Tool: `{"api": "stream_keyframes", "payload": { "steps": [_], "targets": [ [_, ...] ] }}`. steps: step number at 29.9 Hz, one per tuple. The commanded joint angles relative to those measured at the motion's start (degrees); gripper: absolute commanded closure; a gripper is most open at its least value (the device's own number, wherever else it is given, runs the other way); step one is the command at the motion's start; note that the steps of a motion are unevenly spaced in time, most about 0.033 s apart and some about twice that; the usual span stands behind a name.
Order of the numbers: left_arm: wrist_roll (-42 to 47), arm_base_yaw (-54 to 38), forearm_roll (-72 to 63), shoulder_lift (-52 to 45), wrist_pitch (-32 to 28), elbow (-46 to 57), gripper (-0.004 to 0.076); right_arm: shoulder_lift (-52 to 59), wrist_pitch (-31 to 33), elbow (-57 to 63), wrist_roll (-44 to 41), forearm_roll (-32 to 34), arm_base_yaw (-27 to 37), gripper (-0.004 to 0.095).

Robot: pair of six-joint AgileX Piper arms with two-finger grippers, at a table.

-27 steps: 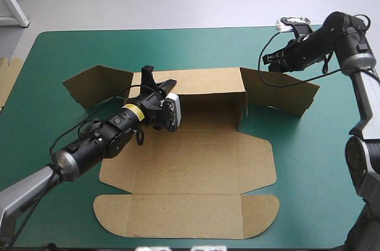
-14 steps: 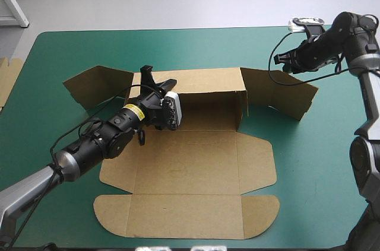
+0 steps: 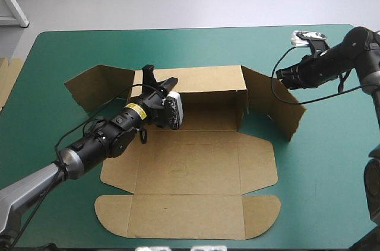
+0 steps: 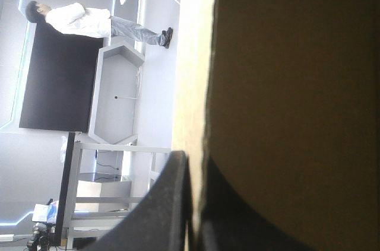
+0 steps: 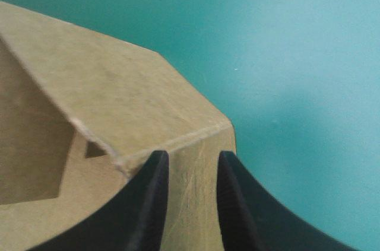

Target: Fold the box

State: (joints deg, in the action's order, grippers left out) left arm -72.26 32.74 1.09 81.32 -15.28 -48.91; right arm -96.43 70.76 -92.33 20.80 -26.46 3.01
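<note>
The brown box (image 3: 190,162) lies open on the teal-green cover, its back wall (image 3: 208,79) raised and its lid panel (image 3: 184,215) flat toward the near edge. My left gripper (image 3: 157,79) is shut on the top edge of the back wall near its left end. In the left wrist view the board (image 4: 297,85) runs between the black fingers of the left gripper (image 4: 195,159). My right gripper (image 3: 284,77) is behind the right end flap (image 3: 273,99), which angles toward the near side. In the right wrist view the right gripper (image 5: 193,156) has a narrow gap, with the flap (image 5: 119,97) just ahead.
The left end flap (image 3: 95,85) stands splayed outward from the back wall. More brown board (image 3: 7,79) shows at the table's left edge. Bare teal-green cover (image 3: 332,162) lies to the right of the box and beyond the flap (image 5: 297,55).
My right gripper has moved rightward and toward the near side. The right end flap has swung from splayed outward to angled toward the near side. The left gripper has kept its hold.
</note>
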Motion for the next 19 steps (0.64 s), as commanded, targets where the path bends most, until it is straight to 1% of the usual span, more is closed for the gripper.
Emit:
{"api": "stream_keyframes", "payload": {
  "steps": [1,6,11,15,17,19],
  "targets": [
    [1.24,0.41,-1.44,-0.84,-1.64,-1.00,0.0734,5.35,0.19,0.65,2.05,-5.77,-1.15,0.0638],
    [1.24,0.41,-1.57,-0.86,-1.75,-1.00,0.0734,5.84,-4.99,5.67,2.33,-4.31,-3.62,0.0638],
    [1.24,0.41,-1.57,-0.86,-1.75,-1.00,0.0734,6.84,-4.86,7.72,5.01,-6.32,-5.83,0.0638],
    [1.24,0.41,-1.57,-0.86,-1.75,-1.00,0.0734,8.90,-8.41,7.25,5.13,-6.46,-7.20,0.0639],
    [1.24,0.41,-1.57,-0.86,-1.75,-1.00,0.0734,9.06,-5.90,6.13,2.91,-6.46,-7.09,0.0639],
    [1.24,0.41,-1.57,-0.86,-1.75,-1.00,0.0734,8.70,-0.05,5.90,1.63,-6.31,-6.99,0.0638]
  ]
}}
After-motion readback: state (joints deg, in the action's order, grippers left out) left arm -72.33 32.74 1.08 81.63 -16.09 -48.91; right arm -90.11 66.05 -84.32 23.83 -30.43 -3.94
